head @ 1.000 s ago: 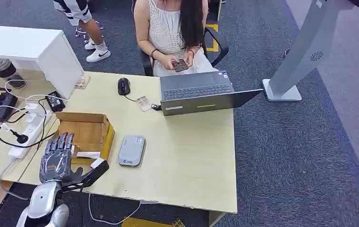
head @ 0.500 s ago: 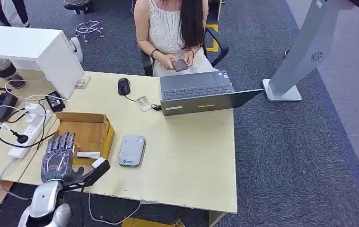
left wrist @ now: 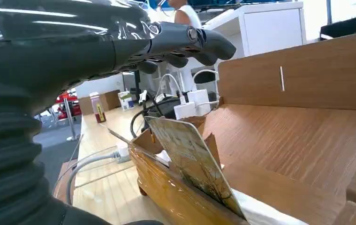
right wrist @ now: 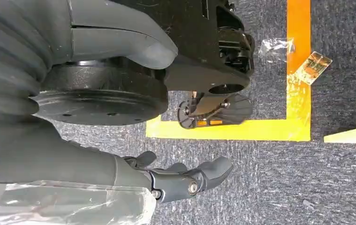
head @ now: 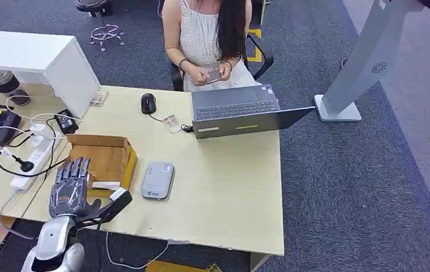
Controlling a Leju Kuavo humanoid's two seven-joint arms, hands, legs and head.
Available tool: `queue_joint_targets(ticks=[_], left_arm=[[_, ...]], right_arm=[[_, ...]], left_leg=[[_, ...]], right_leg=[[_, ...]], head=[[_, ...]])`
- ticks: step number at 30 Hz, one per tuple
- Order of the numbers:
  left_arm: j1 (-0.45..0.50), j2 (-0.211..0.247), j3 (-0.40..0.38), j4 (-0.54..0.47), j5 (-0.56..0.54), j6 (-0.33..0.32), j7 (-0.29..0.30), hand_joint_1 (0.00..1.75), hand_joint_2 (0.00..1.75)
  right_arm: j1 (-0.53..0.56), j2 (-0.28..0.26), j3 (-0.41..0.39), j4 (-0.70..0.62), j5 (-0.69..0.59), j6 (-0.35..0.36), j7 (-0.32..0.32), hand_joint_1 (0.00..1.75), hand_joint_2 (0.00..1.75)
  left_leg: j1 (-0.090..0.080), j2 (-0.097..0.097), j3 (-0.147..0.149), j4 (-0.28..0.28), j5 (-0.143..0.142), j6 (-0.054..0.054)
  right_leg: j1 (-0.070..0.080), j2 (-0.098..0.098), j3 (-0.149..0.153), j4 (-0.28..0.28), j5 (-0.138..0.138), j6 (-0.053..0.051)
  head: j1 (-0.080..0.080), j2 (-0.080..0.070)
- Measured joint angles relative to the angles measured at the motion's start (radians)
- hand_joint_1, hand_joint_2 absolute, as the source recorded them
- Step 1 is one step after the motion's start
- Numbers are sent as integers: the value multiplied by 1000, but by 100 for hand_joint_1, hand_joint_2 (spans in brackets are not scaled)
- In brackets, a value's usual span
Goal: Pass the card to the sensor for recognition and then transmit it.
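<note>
Left hand (head: 69, 191) hovers flat over the near end of the cardboard box (head: 108, 152), fingers stretched and apart with nothing in them, thumb out beside the box's near corner; the card (left wrist: 192, 165) stands tilted against the box's near wall, untouched. Step in hand looks like the pick-up: next the fingers must lower and pinch the card's upper edge, then carry it right to the grey sensor (head: 157, 180) beside the box. Right hand (right wrist: 185, 180) hangs over carpet, fingers stretched open, holding nothing.
</note>
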Motion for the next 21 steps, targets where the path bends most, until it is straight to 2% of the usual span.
queue_joint_targets(ticks=[3, 4, 21], left_arm=[[0, 0, 0, 0, 0, 2, -1, 0, 175], [0, 0, 0, 0, 0, 2, -2, 175, 175], [0, 2, -6, 0, 39, 0, -45, 175, 175]], right_arm=[[0, 0, 0, 0, 0, -1, -2, 0, 175], [0, 0, 0, 0, 0, -1, -3, 0, 175], [0, 0, 0, 0, 4, 7, -9, 0, 175]], left_leg=[[0, 0, 0, 0, 0, 0], [0, 0, 0, 0, 0, 0], [0, 0, 0, 0, 0, 0]], right_leg=[[0, 0, 0, 0, 0, 0], [0, 0, 0, 0, 0, 0], [0, 0, 0, 0, 0, 0]], head=[[0, 0], [0, 0], [0, 0]])
